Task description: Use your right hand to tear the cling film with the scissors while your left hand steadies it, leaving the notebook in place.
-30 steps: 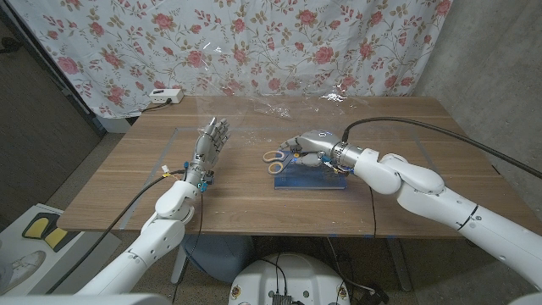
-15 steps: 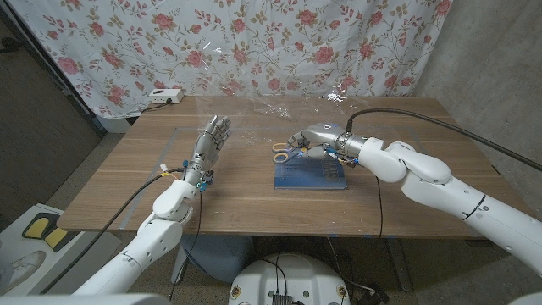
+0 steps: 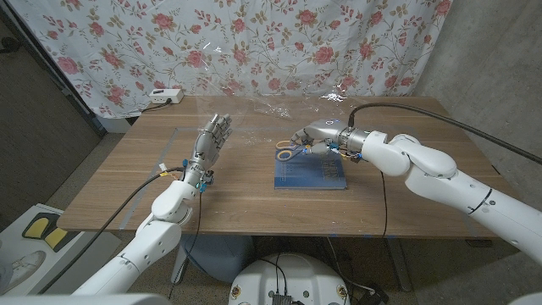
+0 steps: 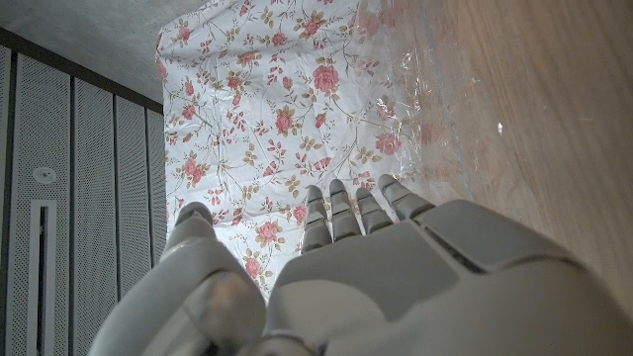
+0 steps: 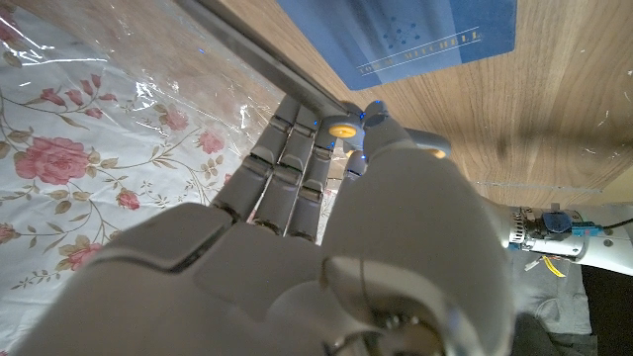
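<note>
Scissors point(image 3: 288, 151) with orange handles sit in the right hand point(image 3: 315, 139), which grips them just above the far left corner of the blue notebook point(image 3: 310, 174). The handles stick out at about 9 o'clock from the hand. In the right wrist view the fingers point(image 5: 287, 158) curl around a long grey blade point(image 5: 267, 71) — they are closed on it, with the thumb tucked against the other side. The notebook point(image 5: 415, 35) lies flat on the wooden table point(image 3: 254, 195), near the middle, at about 6 o'clock from the hand.

Cling film point(image 3: 279, 106) is a clear, crinkly sheet stretched across the far side of the table, shiny in spots, in front of the curtain with pink roses point(image 3: 254, 42). It is at about 12 o'clock from the scissors, near them. I cannot tell if the blade touches it.

The left hand point(image 3: 210, 140) stands up off the table at about 9 o'clock from the notebook, well apart from it. Its fingers point(image 4: 346, 213) point level, toward the far side, straight and side by side, and it holds nothing. The film's near left edge is just beside it, but the hand does not press on it.

A white power strip point(image 3: 165, 97) rests at the far left corner of the table.
</note>
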